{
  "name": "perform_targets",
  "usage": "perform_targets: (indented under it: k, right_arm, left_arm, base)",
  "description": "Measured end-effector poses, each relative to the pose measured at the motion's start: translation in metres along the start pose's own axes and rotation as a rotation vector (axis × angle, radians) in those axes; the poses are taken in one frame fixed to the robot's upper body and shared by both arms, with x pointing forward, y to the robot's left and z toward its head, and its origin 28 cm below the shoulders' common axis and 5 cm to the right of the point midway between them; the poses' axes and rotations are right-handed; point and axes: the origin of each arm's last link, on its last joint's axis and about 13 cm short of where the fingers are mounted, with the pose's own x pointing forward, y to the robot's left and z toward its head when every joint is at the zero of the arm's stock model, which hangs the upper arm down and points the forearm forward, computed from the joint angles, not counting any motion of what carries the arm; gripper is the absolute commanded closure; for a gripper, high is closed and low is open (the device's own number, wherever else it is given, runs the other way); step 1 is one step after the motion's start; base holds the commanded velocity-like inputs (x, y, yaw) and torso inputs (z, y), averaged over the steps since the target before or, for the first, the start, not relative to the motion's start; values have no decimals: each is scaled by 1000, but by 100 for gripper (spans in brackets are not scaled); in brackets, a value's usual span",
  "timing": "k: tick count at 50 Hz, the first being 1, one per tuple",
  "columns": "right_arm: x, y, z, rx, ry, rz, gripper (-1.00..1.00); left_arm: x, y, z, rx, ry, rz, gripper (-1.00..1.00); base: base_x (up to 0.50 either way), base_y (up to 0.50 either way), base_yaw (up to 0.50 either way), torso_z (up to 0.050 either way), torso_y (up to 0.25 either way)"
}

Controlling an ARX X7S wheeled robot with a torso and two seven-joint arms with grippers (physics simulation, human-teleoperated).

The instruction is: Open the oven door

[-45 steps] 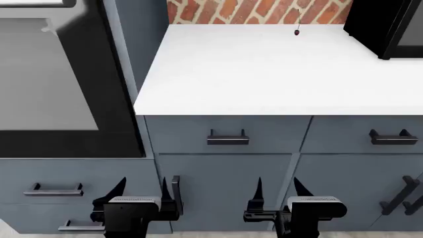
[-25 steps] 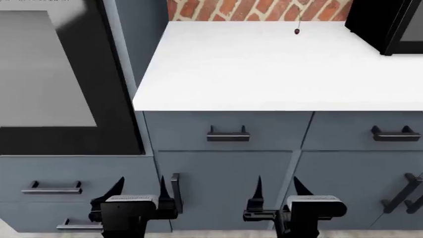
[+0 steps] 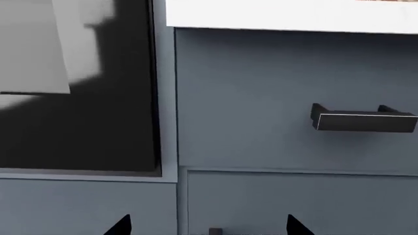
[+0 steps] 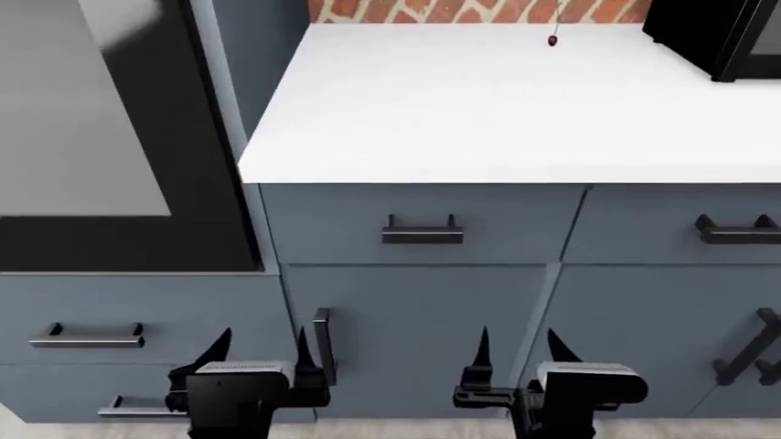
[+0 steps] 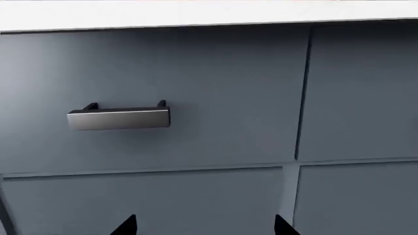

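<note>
Head view shows the white countertop (image 4: 488,101), brick wall (image 4: 476,9), a black box appliance (image 4: 720,37) at 1 o'clock, and both grippers low: left gripper (image 4: 259,352) and right gripper (image 4: 515,347), each w/ two pointed black fingers standing apart, holding nothing. The oven door (image 4: 110,137), flat glossy black frame around grey glass, sits at 10 o'clock, shut, well apart from both grippers; left wrist view gives its lower corner (image 3: 78,127) close-up beside a blue-grey drawer front (image 3: 294,98). Head view counts 7 dark bar handles; each wrist view shows 1 full one, e.g. the drawer handle (image 5: 119,117).
</note>
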Motion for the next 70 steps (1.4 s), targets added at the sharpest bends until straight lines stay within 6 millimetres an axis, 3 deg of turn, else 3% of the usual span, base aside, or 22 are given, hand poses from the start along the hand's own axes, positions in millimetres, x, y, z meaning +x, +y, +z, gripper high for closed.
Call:
perform_targets:
  k: [70]
  right_arm:
    - [-8,0,-4,-8,11,11,-100]
  left_arm:
    - [-6,1,2,6,-21,14,-100]
  base:
    - [0,500,0,0,0]
